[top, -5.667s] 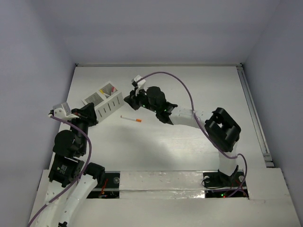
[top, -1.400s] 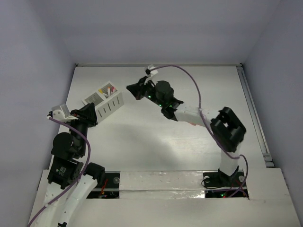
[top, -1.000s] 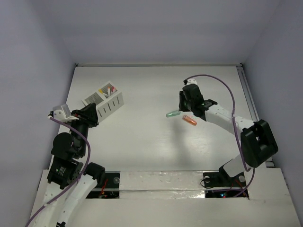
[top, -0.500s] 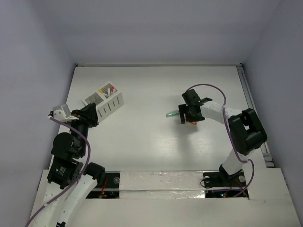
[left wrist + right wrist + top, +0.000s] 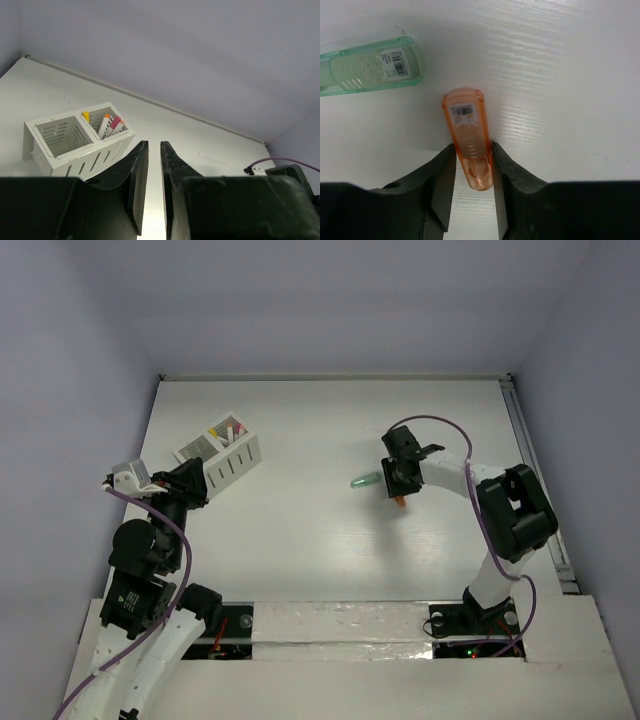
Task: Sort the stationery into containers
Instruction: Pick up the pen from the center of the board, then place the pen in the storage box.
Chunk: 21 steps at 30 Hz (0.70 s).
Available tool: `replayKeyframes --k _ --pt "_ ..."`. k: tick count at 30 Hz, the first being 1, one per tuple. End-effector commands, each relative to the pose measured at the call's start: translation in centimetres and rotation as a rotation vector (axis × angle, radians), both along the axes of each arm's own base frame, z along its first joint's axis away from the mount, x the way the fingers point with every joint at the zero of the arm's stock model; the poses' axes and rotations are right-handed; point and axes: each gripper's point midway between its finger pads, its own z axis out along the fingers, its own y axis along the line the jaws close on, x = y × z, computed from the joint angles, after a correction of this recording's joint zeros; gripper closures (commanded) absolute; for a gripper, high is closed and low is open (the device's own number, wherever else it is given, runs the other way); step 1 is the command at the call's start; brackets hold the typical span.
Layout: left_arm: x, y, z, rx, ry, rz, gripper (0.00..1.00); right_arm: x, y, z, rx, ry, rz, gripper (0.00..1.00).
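My right gripper (image 5: 472,150) is shut on the stubby orange piece (image 5: 469,140), at or just above the table right of centre; it also shows in the top view (image 5: 400,502). The translucent green piece (image 5: 370,65) lies just beside it, to its left in the top view (image 5: 364,481). The white two-compartment box (image 5: 222,452) stands at the far left. One compartment holds several pens (image 5: 111,124) with yellow, orange and pink caps; the other looks empty. My left gripper (image 5: 154,150) is shut on nothing, near the box (image 5: 75,137) on its near side.
The table's back wall runs behind the box. A metal rail (image 5: 535,480) lines the table's right edge. The right arm's purple cable (image 5: 440,430) loops above its wrist.
My right arm swung from the box to the two stubby pieces right of centre, came down on the orange one and closed on it. The left arm has not moved.
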Motion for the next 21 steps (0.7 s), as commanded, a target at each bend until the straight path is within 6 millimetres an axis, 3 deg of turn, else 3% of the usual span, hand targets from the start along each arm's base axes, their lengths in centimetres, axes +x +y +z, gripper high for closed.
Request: replayKeyframes --k 1,5,7,10,12,13,14,15,16,18,20,21 --pt "0.2 -0.2 0.9 -0.002 -0.034 -0.006 0.87 1.1 0.7 0.7 0.013 -0.037 0.015 0.63" --pt "0.1 0.0 1.1 -0.007 -0.039 0.005 0.87 0.3 0.1 2.4 0.017 -0.059 0.002 0.79" --pt "0.3 -0.2 0.9 -0.004 -0.032 -0.001 0.87 0.3 0.4 3.7 0.042 -0.082 0.006 0.80" --pt "0.2 -0.3 0.9 -0.003 -0.034 -0.012 0.87 0.3 3.3 7.2 0.146 -0.161 0.093 0.80" --pt "0.1 -0.2 1.2 -0.007 -0.041 -0.006 0.87 -0.6 7.5 9.3 0.269 -0.186 0.212 0.81" --pt "0.3 -0.3 1.1 -0.005 -0.038 -0.010 0.87 -0.8 10.9 11.1 0.350 -0.227 0.296 0.81" --pt "0.4 -0.4 1.1 -0.004 -0.037 -0.014 0.87 0.2 11.6 12.0 0.371 -0.267 0.301 0.81" --pt "0.4 -0.5 1.0 -0.003 -0.033 -0.018 0.87 -1.2 15.2 12.9 0.470 -0.246 0.399 0.81" --pt "0.4 -0.6 0.8 -0.001 -0.031 -0.024 0.87 -0.2 18.0 14.3 0.526 -0.291 0.449 0.81" --pt "0.2 -0.4 1.0 -0.006 -0.040 -0.018 0.87 -0.9 22.7 15.7 0.616 -0.301 0.539 0.81" --pt "0.2 -0.3 1.1 -0.007 -0.040 -0.009 0.87 0.5 27.5 18.3 0.750 -0.373 0.616 0.81" --pt "0.2 -0.3 1.1 -0.006 -0.038 -0.009 0.87 -0.2 29.4 19.3 0.828 -0.348 0.652 0.81"
